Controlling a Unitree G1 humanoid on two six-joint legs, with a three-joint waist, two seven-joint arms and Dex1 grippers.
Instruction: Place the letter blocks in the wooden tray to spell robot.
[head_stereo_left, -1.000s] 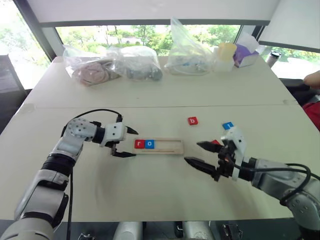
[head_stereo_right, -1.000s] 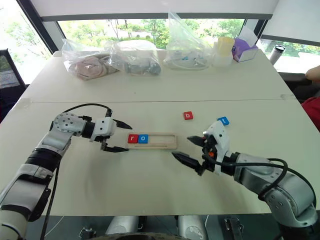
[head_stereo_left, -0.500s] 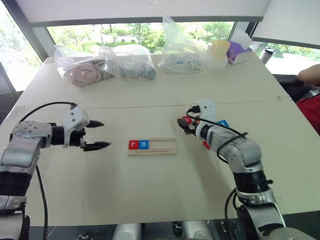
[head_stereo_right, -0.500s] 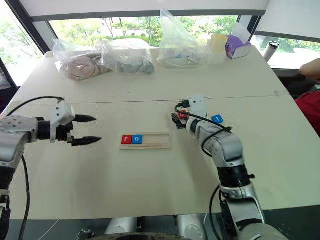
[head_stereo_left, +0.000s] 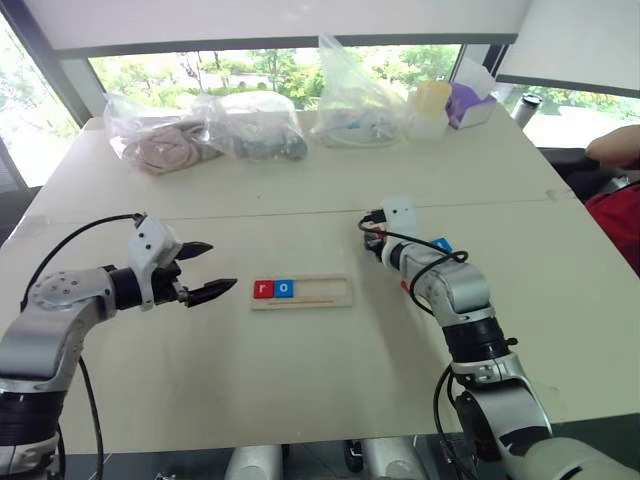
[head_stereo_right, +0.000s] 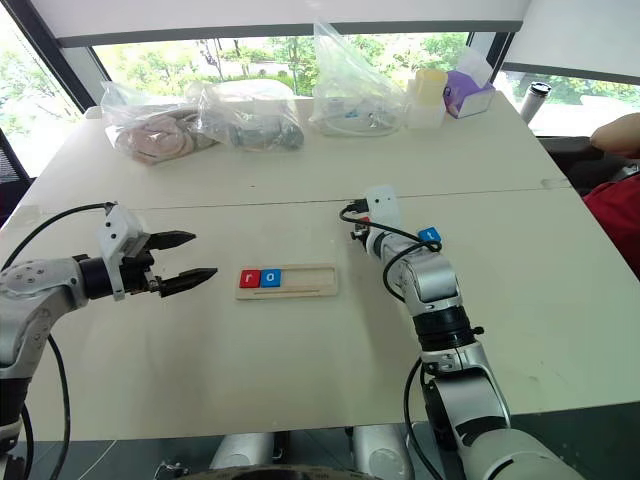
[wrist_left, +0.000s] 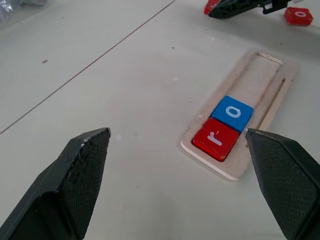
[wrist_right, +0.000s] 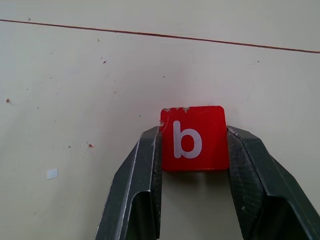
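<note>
Wooden tray (head_stereo_right: 305, 292) holds red r tile (head_stereo_right: 250, 278) touching blue o tile (head_stereo_right: 271, 278); left gripper (head_stereo_right: 186, 256) gapes beside it.

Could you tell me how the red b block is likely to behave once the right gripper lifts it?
The red b block looks stiff and flat, so it should neither bend nor roll. Its smooth faces might slip, though the right gripper clamps two opposite edges squarely. It is probably light, being so thin.

The wooden tray (head_stereo_left: 318, 293) lies flat, with red r (wrist_left: 216, 138) and blue o (wrist_left: 232, 112) at its left end. Red b (wrist_right: 194, 137) sits pinched in the right claw (wrist_right: 194, 150); blue t (head_stereo_right: 428, 236) lies beyond.
</note>
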